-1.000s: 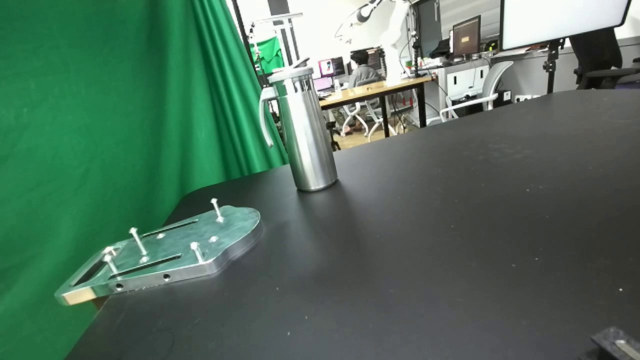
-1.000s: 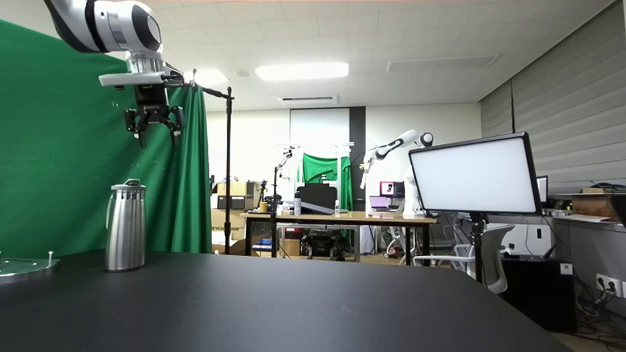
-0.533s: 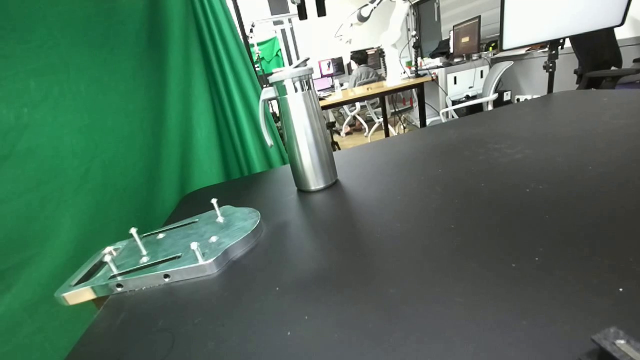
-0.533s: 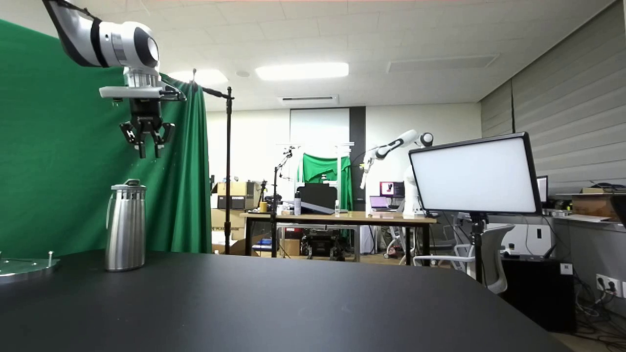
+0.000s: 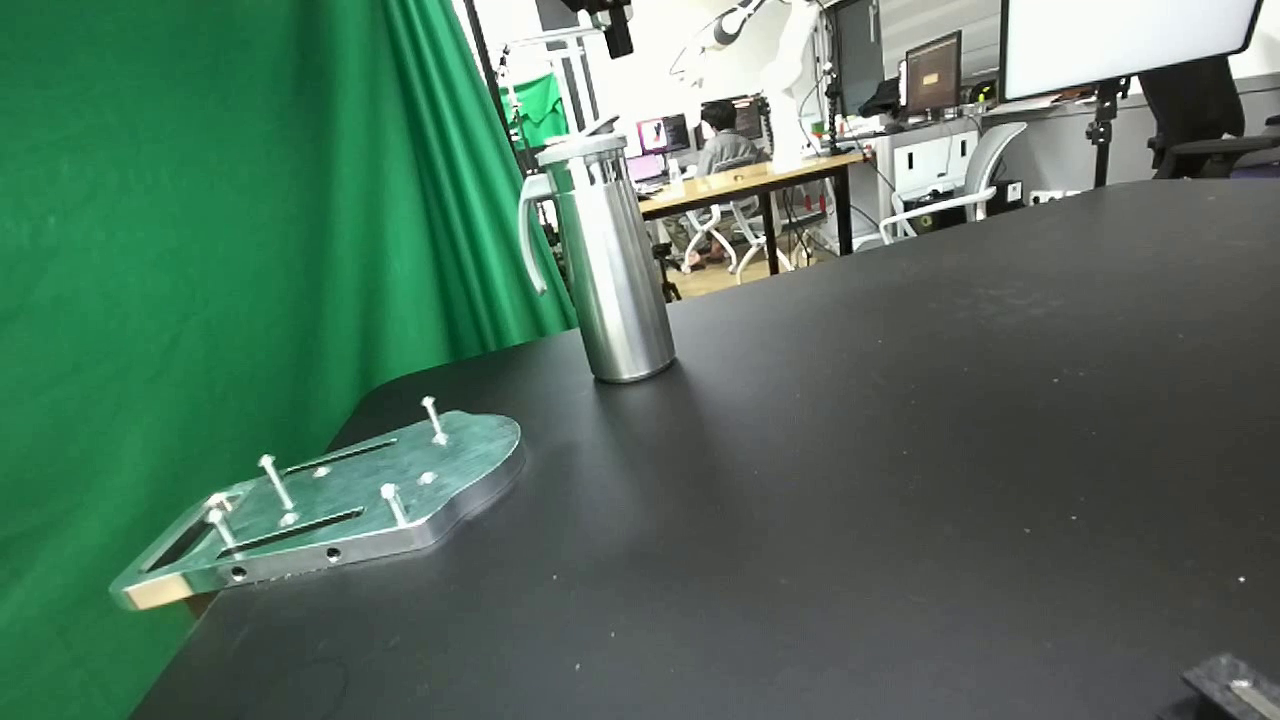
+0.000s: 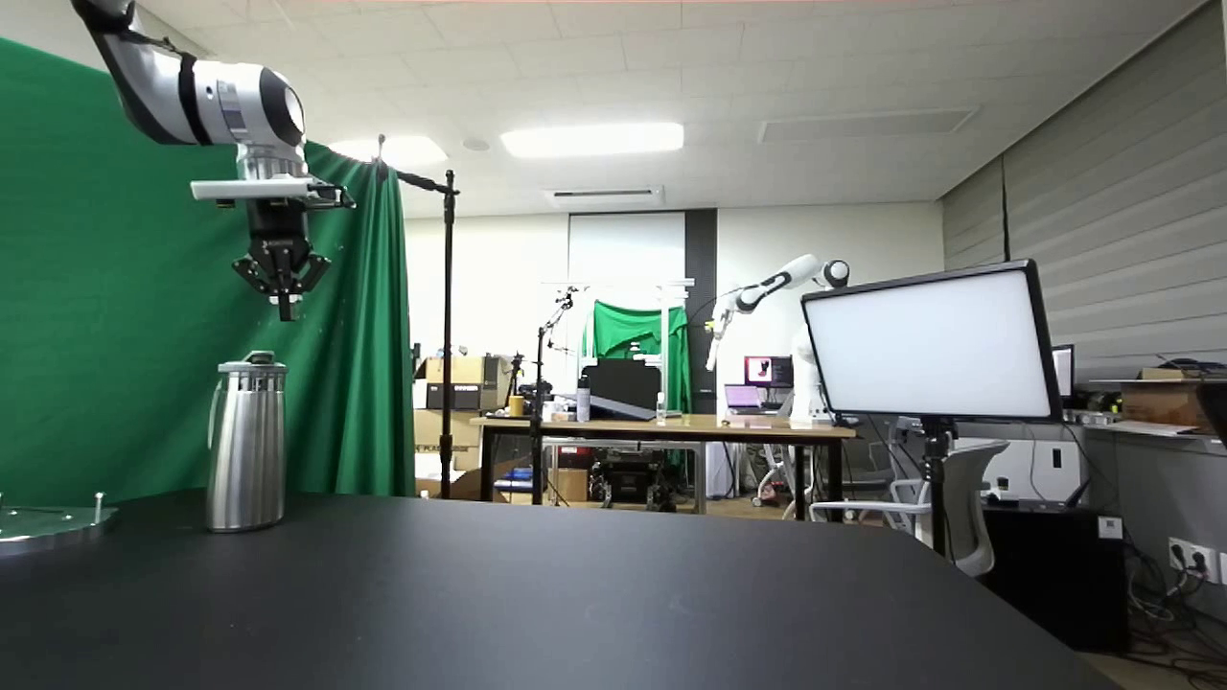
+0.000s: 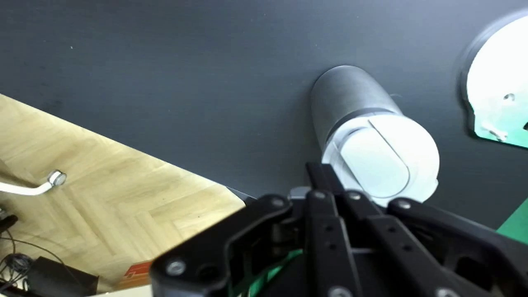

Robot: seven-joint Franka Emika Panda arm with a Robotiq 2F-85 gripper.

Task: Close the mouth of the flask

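Gripper [image 6: 286, 309] above flask [image 6: 247, 460], apart, jaws together. Flask upright on black table [image 6: 575, 594]; flap [image 5: 601, 125] on mouth [image 5: 583, 151] seemingly tilted up.

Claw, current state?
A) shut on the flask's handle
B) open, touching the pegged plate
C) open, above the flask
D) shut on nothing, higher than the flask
D: the claw is closed with nothing in it, and in both exterior views a gap shows between it and the lid of the flask below.
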